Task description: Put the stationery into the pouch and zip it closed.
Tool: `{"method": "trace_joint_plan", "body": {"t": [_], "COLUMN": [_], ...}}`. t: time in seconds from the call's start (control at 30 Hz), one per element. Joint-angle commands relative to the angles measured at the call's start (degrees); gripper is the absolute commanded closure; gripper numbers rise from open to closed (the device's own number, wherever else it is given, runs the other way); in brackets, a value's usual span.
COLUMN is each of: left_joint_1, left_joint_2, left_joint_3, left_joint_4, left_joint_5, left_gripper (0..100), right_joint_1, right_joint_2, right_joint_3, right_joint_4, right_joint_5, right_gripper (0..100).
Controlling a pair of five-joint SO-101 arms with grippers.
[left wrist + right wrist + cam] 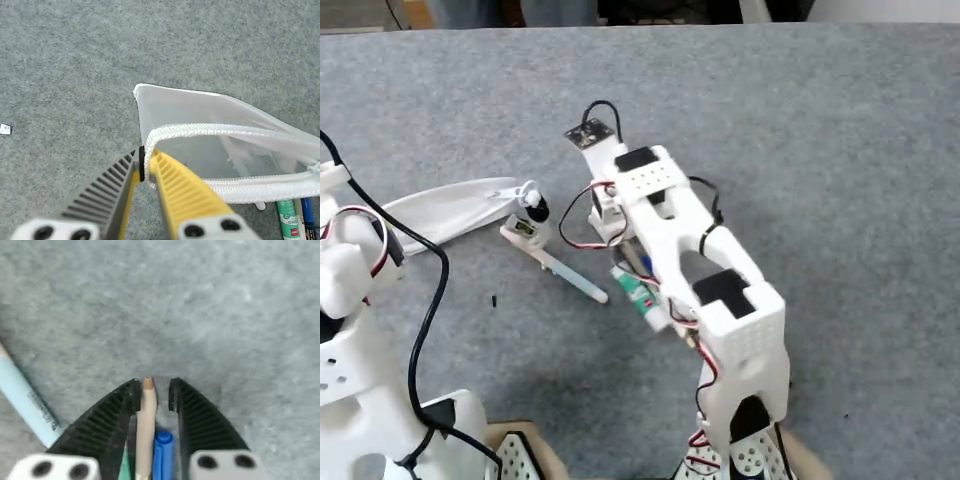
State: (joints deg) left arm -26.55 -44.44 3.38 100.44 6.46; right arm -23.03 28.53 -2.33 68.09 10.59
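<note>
Unreadable throughout: faint dark print along the pale blue pen (27, 402) and small marks on the green-and-white tube (287, 221), both too small and blurred to make out.

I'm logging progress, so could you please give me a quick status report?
Left hand shut on pouch rim, mouth open. Right hand open, straddling tan pen and blue pen. Light blue pen lies loose nearby.

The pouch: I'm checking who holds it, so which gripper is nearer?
Left. The left gripper clamps the pouch at its rim; the right gripper sits apart, straddling stationery.
</note>
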Motion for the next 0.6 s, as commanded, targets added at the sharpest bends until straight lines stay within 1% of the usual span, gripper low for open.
{"method": "trace_joint_plan", "body": {"t": [0.0, 0.23, 0.4, 0.57], "left_joint_1": [-0.8, -0.8, -0.8, -0.8], "left_joint_2": [-0.1, -0.1, -0.1, -0.2], "left_joint_3": [-0.3, -0.3, -0.3, -0.3], "left_joint_4": [0.4, 0.4, 0.4, 0.4], "left_joint_5": [0.1, 0.2, 0.1, 0.3], "left_gripper": [97, 97, 97, 97], "right_joint_1": [1.6, 1.6, 1.1, 0.9], "right_joint_2": [-0.6, -0.6, -0.6, -0.3], "right_joint_3": [-1.1, 0.6, 0.7, 0.7], "right_joint_4": [0.6, 0.6, 3.4, 3.3], "right_joint_5": [0.6, 0.6, 0.6, 0.4], "right_gripper": [89.4, 89.6, 89.6, 89.6]}}
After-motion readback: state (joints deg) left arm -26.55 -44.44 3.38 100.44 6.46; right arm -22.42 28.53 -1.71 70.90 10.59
